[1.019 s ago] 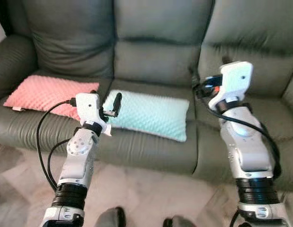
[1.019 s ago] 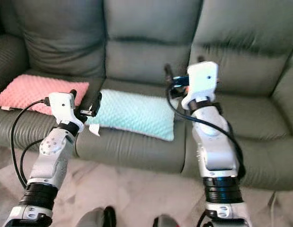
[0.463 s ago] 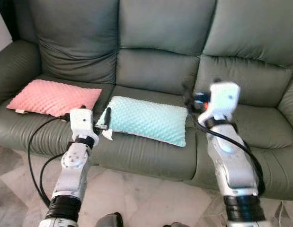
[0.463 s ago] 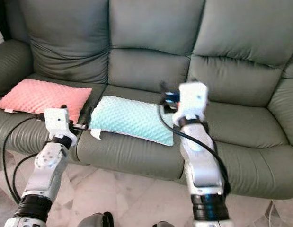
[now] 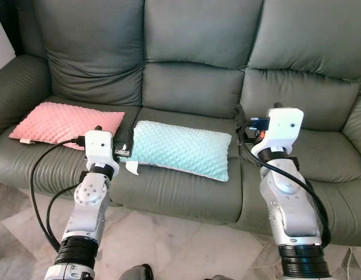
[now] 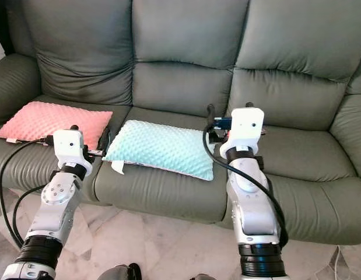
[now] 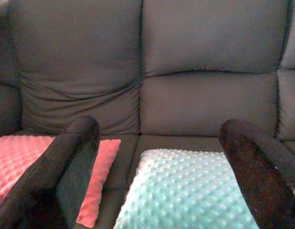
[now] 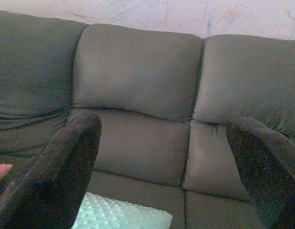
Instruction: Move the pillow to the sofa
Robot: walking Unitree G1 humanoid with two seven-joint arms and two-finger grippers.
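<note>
Leather sofa (image 5: 192,87) w/ bumpy mint pillow (image 5: 181,148); left fingers (image 7: 66,167), right fingers (image 8: 66,162) spread, empty.

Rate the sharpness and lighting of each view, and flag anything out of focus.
Left and right eye views: sharp, evenly lit, with soft sheen on the sofa; mint pillow and pink pillow crisp. Left wrist view: dimmer, pillows fairly clear, left gripper fingers near and blurred. Right wrist view: soft and grainy, right gripper fingers out of focus.
</note>
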